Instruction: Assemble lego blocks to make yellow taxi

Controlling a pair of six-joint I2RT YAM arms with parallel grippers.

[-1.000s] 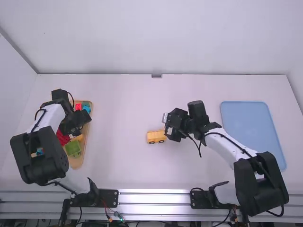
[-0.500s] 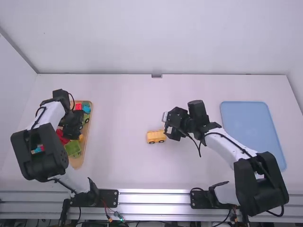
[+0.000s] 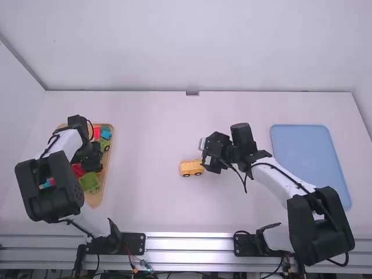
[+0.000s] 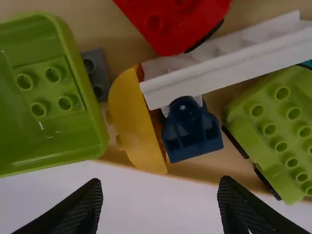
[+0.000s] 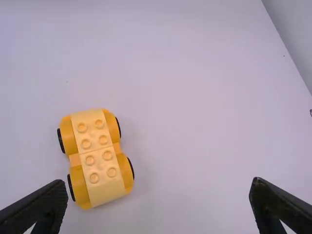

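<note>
While the yellow car bottom (image 5: 97, 156) sits flat on the white table (image 3: 151, 133), close to the right gripper (image 5: 160, 195), the left gripper (image 4: 160, 190) is over the wooden tray (image 3: 93, 201). Both grippers have their fingers wide apart and hold nothing. The car bottom has wheels and bare bumps on top, so I think the job now is to pick the next piece. My best guess is the round-edged yellow block (image 4: 131, 117), since a taxi needs yellow. It lies in the tray between the green box (image 4: 75, 73) and the dark blue piece (image 4: 187, 131), with the long white piece (image 4: 219, 63) right up against it. The left gripper would need to line up with the yellow block, go down and squeeze just that one. It could bump the blue piece or catch the white one.
</note>
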